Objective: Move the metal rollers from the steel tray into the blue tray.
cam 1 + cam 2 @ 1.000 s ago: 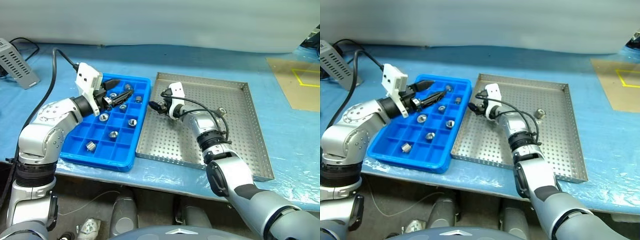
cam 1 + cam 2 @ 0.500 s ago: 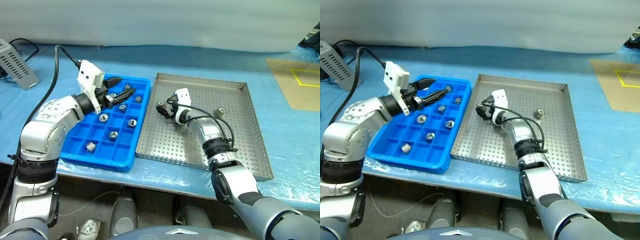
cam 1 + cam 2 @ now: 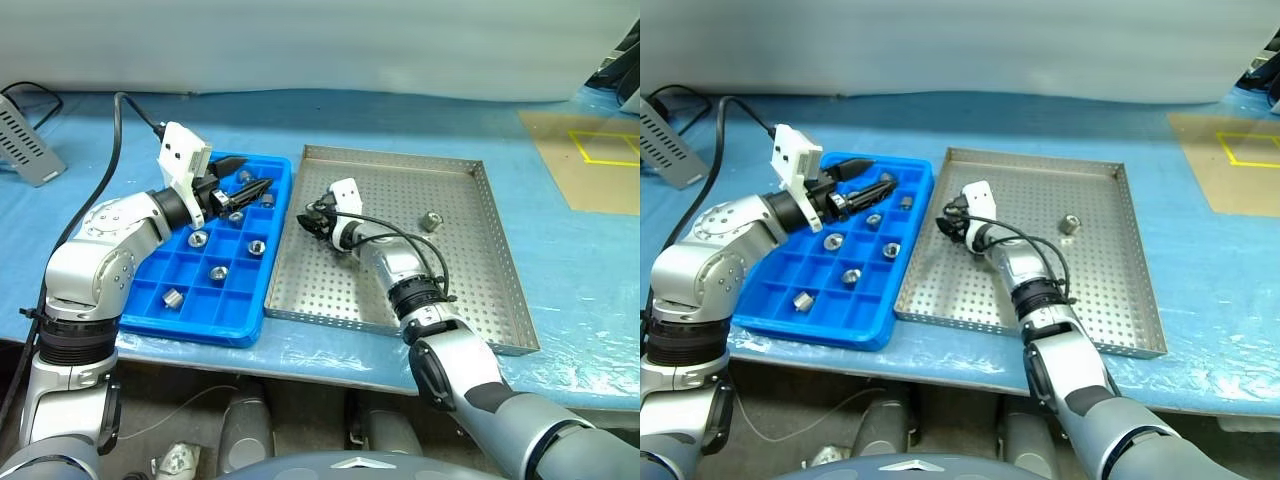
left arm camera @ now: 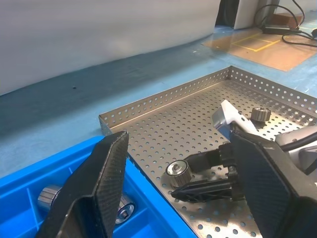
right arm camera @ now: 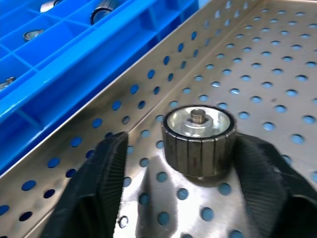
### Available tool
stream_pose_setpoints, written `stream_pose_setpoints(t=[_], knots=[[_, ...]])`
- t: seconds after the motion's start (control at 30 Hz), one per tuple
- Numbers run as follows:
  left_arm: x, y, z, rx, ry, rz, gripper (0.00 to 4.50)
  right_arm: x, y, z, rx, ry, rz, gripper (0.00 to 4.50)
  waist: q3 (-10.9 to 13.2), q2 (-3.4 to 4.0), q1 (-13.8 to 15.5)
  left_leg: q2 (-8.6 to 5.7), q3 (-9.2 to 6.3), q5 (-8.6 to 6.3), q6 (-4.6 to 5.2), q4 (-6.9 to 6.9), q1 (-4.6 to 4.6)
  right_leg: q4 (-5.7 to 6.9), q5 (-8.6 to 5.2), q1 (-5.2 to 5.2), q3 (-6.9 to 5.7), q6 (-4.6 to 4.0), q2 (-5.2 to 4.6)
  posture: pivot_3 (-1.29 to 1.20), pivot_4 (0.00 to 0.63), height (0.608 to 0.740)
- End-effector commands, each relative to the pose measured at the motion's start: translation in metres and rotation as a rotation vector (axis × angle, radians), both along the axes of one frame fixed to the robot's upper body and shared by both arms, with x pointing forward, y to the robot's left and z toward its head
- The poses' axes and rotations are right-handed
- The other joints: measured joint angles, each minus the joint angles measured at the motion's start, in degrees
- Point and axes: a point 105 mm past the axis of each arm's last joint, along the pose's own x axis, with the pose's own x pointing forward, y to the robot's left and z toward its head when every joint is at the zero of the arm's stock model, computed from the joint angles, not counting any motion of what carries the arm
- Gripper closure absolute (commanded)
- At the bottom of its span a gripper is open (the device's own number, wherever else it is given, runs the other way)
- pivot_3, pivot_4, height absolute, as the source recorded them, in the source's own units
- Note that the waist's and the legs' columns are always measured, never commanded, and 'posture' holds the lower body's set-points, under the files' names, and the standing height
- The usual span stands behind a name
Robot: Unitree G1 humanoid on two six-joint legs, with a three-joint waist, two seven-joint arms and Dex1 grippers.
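Since one second earlier, right end effector has lowered slightly at the left side of the large square steel tray with perforated floor, beside the tray's left rim, and now brackets one small shiny silver metal roller.

Right end effector: two black fingers stand part open, one on each side of the upright roller on the tray floor; a gap shows between at least one pad and the roller, and whether the other pad touches cannot be told. Nothing lifted.

Left end effector: black fingers spread well apart, holding nothing, hanging above the far end of the bright blue plastic tray with a grid of small square compartments.

Steel tray: lies on the blue-covered tabletop, just right of the blue tray, rims close together. Contents: the bracketed roller near its left rim; a second silver roller toward the far right part of the floor, well apart from the first.

Blue tray: several silver rollers in separate compartments, among them one in the right-hand column, one mid-tray and one near the front left.

Other: grey ribbed box at the far left of the tabletop.
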Motion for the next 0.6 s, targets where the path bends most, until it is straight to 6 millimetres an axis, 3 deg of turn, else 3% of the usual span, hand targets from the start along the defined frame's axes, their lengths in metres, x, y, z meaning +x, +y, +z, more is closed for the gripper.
stream_pose_setpoints(t=[0.03, 0.1, 0.3, 0.4, 0.53, 0.6], knots=[[-0.003, -0.004, 0.012, 0.004, -0.060, -0.015, 1.07, 0.000, 0.013, 0.009, -0.017, -0.053, 0.033, 2.28, 0.00, 0.00, 0.04, 0.00, 0.00, 0.00, 0.01, 0.00, -0.01, -0.01, 0.00, -0.01, 0.00, 0.00, 0.00, 0.00, 0.150, 0.740], [-0.003, -0.005, 0.013, 0.003, -0.060, -0.015, 1.07, 0.001, 0.013, 0.009, -0.018, -0.060, 0.028, 2.82, 0.00, 0.00, 0.08, 0.00, 0.00, -0.02, 0.03, -0.01, -0.04, -0.02, 0.00, -0.03, 0.00, 0.00, 0.00, 0.00, 0.150, 0.740], [-0.004, -0.005, 0.011, 0.008, -0.057, -0.016, 1.07, 0.003, 0.004, 0.001, -0.067, -0.047, 0.005, 2.87, 0.00, 0.01, 0.09, -0.01, 0.01, -0.02, 0.03, 0.00, -0.02, 0.00, 0.00, -0.03, 0.01, 0.00, -0.01, 0.00, 0.150, 0.740], [-0.004, -0.002, 0.014, 0.008, -0.060, -0.014, 1.07, 0.002, -0.002, 0.006, -0.034, -0.042, 0.023, 2.87, 0.01, 0.01, 0.21, -0.01, 0.01, -0.02, 0.03, 0.01, -0.03, 0.00, 0.00, -0.02, 0.01, 0.00, -0.01, 0.00, 0.150, 0.740], [-0.005, -0.002, 0.016, 0.000, -0.062, -0.027, 1.07, -0.011, -0.007, 0.028, -0.008, -0.094, 0.157, 2.87, 0.01, 0.00, 0.30, -0.03, 0.01, -0.04, 0.06, 0.00, -0.08, -0.05, 0.00, -0.02, 0.01, 0.00, -0.01, -0.01, 0.150, 0.740], [-0.006, 0.000, 0.017, -0.005, -0.061, -0.030, 1.07, -0.022, -0.023, 0.053, 0.027, -0.148, 0.233, 2.87, 0.04, -0.01, 0.39, -0.03, 0.01, -0.07, 0.12, 0.00, -0.14, -0.10, 0.00, -0.03, 0.01, 0.02, -0.01, -0.01, 0.150, 0.740]])
